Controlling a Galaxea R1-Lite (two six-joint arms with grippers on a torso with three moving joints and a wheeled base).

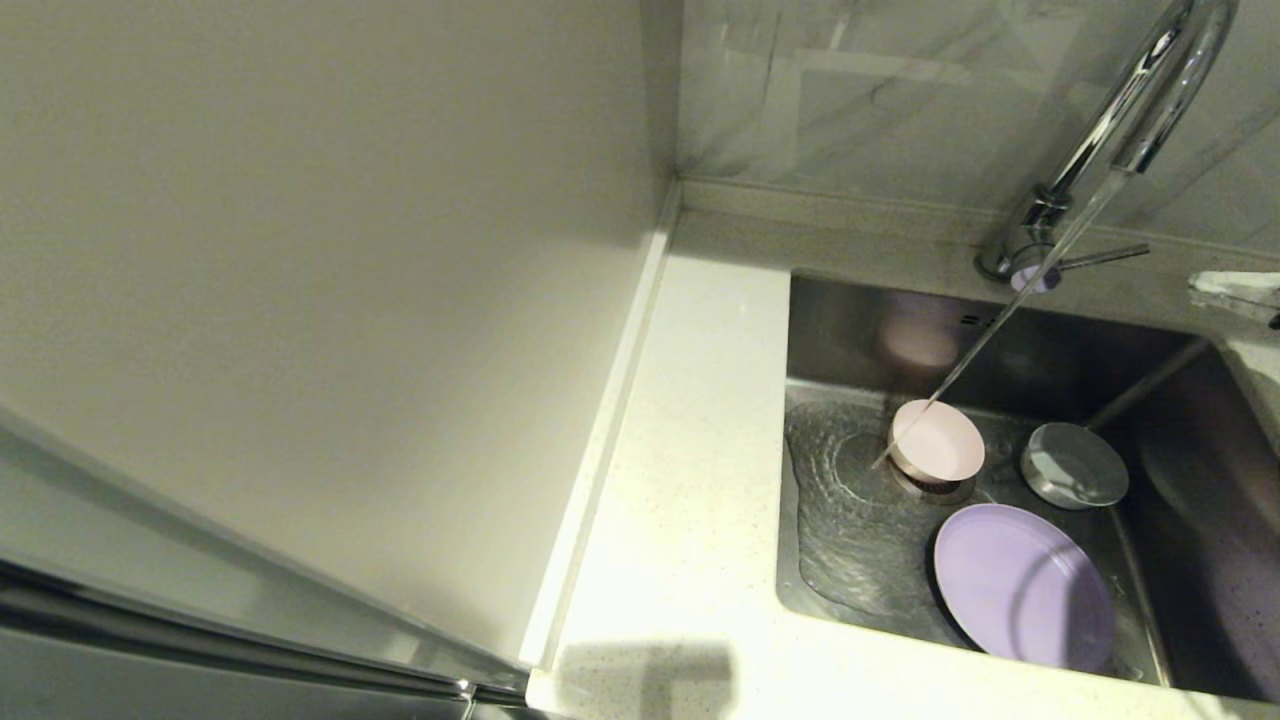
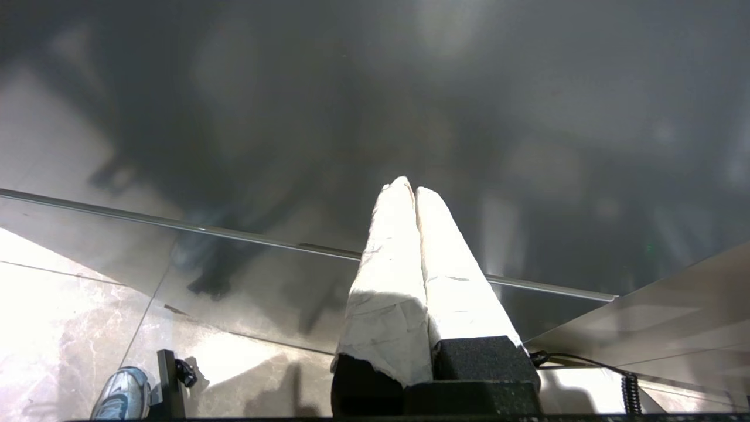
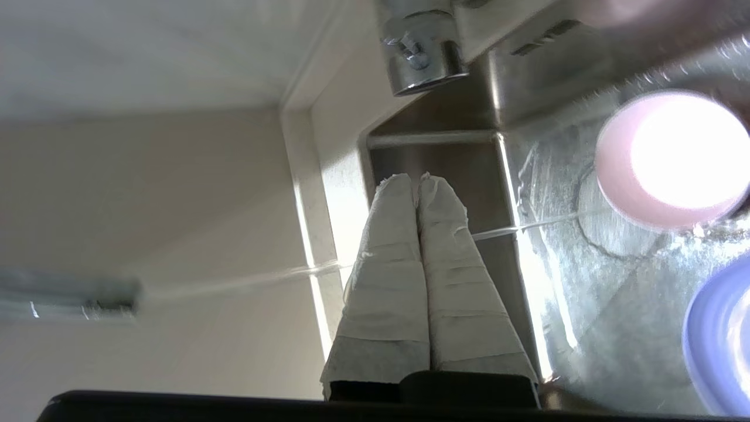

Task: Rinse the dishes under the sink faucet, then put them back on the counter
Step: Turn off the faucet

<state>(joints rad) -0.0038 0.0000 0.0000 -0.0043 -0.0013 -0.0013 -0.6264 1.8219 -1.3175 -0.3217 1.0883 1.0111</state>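
All three dishes lie in the steel sink (image 1: 850, 330). The pale pink bowl (image 1: 937, 441) (image 3: 668, 158) rests over the drain. To its right sits the blue-grey bowl (image 1: 1075, 465), and the lilac plate (image 1: 1022, 585) (image 3: 723, 334) leans at the near side. A thin stream of water runs from the chrome faucet (image 1: 1130, 120) and lands just left of the pink bowl. My right gripper (image 1: 1200, 288) (image 3: 413, 179) hovers at the sink's far right corner beside the faucet lever (image 1: 1105, 257), shut and holding nothing. My left gripper (image 2: 409, 184) hangs shut and empty, away from the sink.
The white speckled counter (image 1: 690, 450) runs along the sink's left, bounded by a raised rim (image 1: 610, 420) and a beige wall panel (image 1: 300, 250). Marble tile backs the faucet. Water ripples over the sink floor (image 1: 840, 520). A dark glossy cabinet front fills the left wrist view.
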